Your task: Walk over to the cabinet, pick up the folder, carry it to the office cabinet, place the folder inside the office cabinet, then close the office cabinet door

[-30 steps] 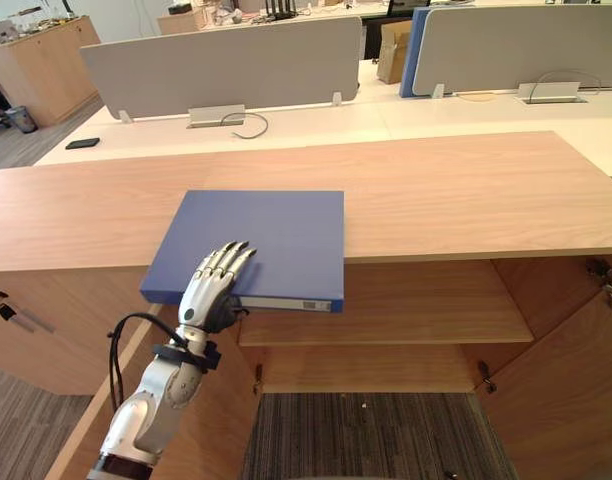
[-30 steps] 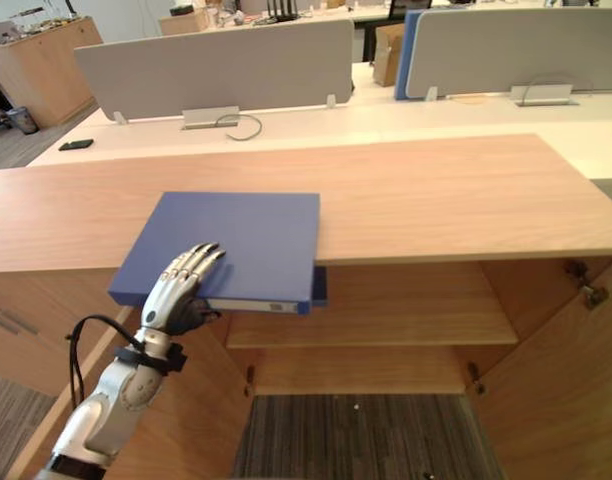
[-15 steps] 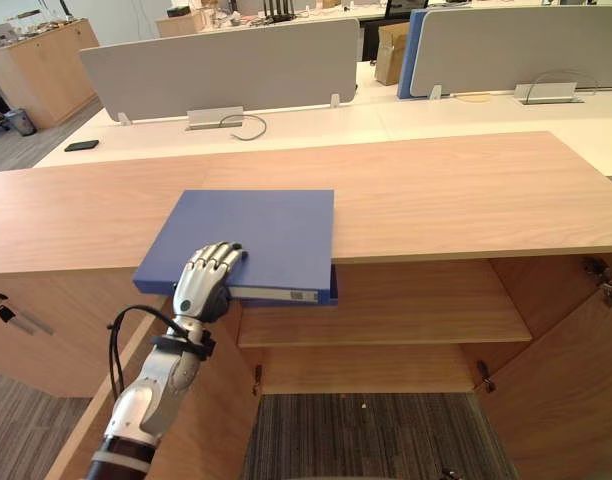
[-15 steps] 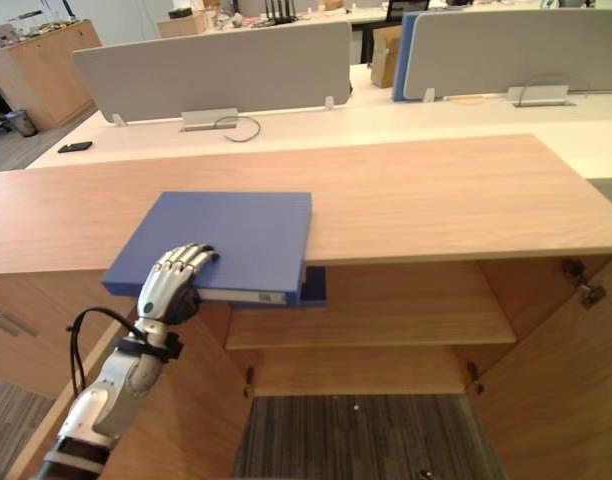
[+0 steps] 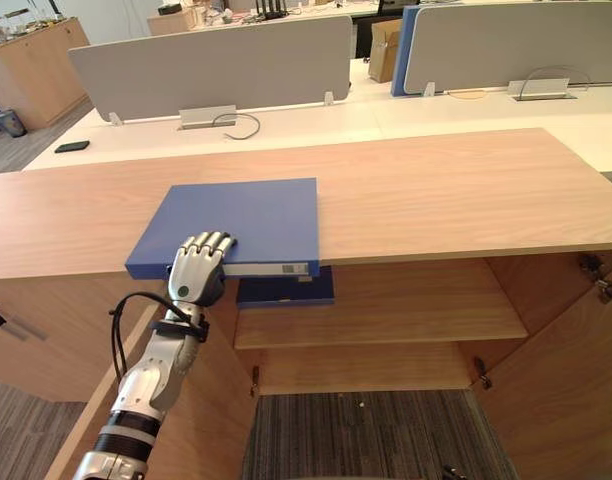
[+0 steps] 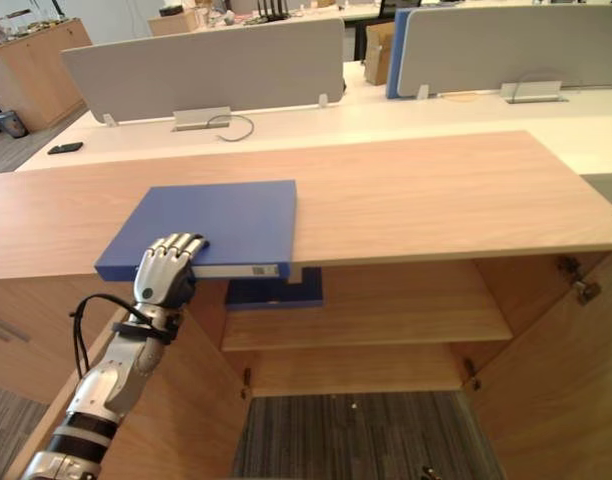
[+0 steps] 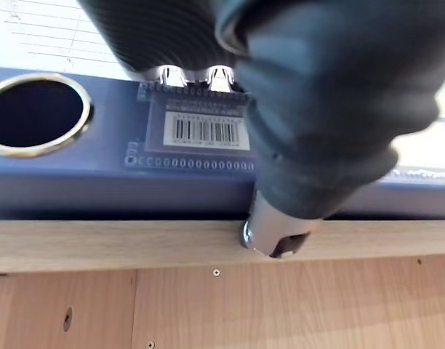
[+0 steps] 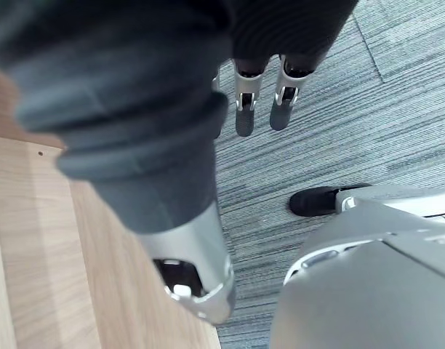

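While the blue folder [image 5: 246,222] lay flat at the front edge of the cabinet top [image 5: 436,195], the left hand [image 5: 198,268] clasped its spine, fingers [image 5: 211,243] curled over the cover, thumb [image 7: 277,233] beneath, and the right hand [image 8: 197,247] hung loose-fingered and empty above the carpet [image 8: 353,109]

From my remote station I see a silver-grey left arm [image 5: 151,385] of rounded segments with black bands, its left hand [image 5: 198,268] silver-fingered with dark tips under a dark ribbed cover, and the right hand [image 8: 245,116] built the same.
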Available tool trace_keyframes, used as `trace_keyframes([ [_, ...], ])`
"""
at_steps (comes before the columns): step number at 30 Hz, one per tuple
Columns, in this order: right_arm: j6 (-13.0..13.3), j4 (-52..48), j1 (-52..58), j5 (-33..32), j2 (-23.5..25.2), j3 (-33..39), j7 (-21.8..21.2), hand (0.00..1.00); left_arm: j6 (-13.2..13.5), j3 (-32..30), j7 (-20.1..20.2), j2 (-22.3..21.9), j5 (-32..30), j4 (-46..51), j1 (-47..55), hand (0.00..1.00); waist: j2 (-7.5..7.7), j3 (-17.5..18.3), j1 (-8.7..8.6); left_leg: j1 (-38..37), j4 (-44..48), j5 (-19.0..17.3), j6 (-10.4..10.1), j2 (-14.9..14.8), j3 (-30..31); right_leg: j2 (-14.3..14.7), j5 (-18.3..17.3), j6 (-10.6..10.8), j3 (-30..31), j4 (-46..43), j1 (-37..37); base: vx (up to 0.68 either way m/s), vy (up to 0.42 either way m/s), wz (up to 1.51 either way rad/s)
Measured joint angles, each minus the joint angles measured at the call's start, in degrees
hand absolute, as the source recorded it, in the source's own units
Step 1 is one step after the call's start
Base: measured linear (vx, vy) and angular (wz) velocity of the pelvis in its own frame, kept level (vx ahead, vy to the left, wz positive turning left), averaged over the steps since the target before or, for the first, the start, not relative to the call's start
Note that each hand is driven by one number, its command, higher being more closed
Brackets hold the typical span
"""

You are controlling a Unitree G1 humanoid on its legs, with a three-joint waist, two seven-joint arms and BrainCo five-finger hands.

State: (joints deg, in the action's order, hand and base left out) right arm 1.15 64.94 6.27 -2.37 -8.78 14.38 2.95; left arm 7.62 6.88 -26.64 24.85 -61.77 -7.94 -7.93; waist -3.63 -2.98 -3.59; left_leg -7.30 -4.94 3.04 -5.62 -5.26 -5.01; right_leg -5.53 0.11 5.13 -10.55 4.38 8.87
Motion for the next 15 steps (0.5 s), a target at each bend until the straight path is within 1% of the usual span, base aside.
trace_keyframes([
  [3, 0.0, 0.0, 0.1, 0.0, 0.0, -0.1, 0.1, 0.0, -0.6, 0.3, 0.0, -0.8, 0.1, 1.2, 0.4, 1.0, -0.02, 0.0, 0.02, -0.1, 0.0, 0.0, 0.0, 0.0, 0.0, 0.0, 0.0, 0.0, 0.0, 0.0, 0.1, 0.0, 0.0, 0.0],
  [5, 0.0, 0.0, 0.2, -0.2, 0.2, -0.1, 0.4, 0.0, -1.7, -0.3, 0.5, -4.7, 1.8, 7.7, 4.0, 1.0, -0.04, 0.0, 0.1, -0.1, 0.0, -0.1, 0.1, 0.1, 0.0, -0.1, 0.0, 0.0, 0.0, 0.0, 0.1, 0.0, 0.0, 0.0],
  [7, 0.0, 0.0, 0.5, -0.5, 0.3, -0.1, 0.8, 0.0, -1.5, 0.1, 0.8, -7.5, 4.0, 13.4, 7.8, 1.0, -0.06, 0.0, 0.1, -0.1, 0.0, -0.2, 0.1, 0.1, -0.1, -0.2, 0.0, 0.0, 0.1, 0.1, 0.1, 0.0, 0.0, 0.0],
  [9, 0.0, 0.1, 1.3, -0.9, 0.7, -0.1, 1.3, 0.0, 0.3, 2.6, 0.9, -10.0, 6.8, 20.4, 12.0, 1.0, -0.07, 0.0, 0.56, 0.0, 0.0, -0.3, 0.1, 0.1, -0.1, -0.2, 0.0, 0.0, 0.1, 0.2, 0.1, 0.0, 0.0, 0.0],
  [10, 0.0, 0.1, 1.5, -1.0, 0.9, -0.1, 1.4, 0.0, 1.8, 3.9, 1.4, -10.9, 9.9, 22.9, 13.2, 1.0, -0.07, 0.0, 0.71, 0.0, 0.0, -0.3, 0.1, 0.1, -0.1, -0.1, 0.0, 0.0, 0.1, 0.2, 0.1, 0.0, 0.0, 0.0],
  [11, 0.1, 0.0, 1.7, -1.1, 1.2, -0.3, 1.6, 0.0, 3.3, 4.8, 2.0, -11.7, 13.4, 24.7, 13.8, 1.0, -0.09, 0.0, 0.73, -0.1, 0.0, -0.3, 0.1, 0.1, -0.1, -0.1, 0.0, 0.0, 0.1, 0.2, 0.1, 0.0, 0.0, 0.0],
  [13, 0.1, 0.0, 1.7, -1.6, 1.3, -0.9, 1.6, 0.0, 4.8, 5.8, 2.8, -12.3, 16.9, 26.0, 14.1, 1.0, -0.13, 0.1, 0.86, -0.1, 0.0, -0.3, 0.1, 0.1, -0.1, -0.1, 0.0, 0.0, 0.1, 0.1, 0.1, 0.0, 0.0, 0.0],
  [14, 0.4, -0.1, 1.8, -3.5, 1.5, -1.1, 1.7, 0.0, 5.6, 6.5, 3.5, -12.5, 19.5, 26.9, 14.7, 1.0, -0.13, 0.1, 0.83, -0.1, 0.0, -0.3, 0.1, 0.1, -0.1, -0.1, 0.0, 0.0, 0.1, 0.1, 0.1, 0.0, 0.0, 0.0],
  [15, 0.8, -0.2, 1.8, -5.7, 1.6, -1.5, 1.8, 0.0, 6.3, 6.9, 4.0, -12.5, 20.8, 27.8, 15.2, 1.0, -0.15, 0.1, 0.77, -0.1, 0.0, -0.3, 0.1, 0.0, -0.1, -0.1, 0.0, 0.0, 0.1, 0.1, 0.1, 0.0, 0.0, 0.0],
])
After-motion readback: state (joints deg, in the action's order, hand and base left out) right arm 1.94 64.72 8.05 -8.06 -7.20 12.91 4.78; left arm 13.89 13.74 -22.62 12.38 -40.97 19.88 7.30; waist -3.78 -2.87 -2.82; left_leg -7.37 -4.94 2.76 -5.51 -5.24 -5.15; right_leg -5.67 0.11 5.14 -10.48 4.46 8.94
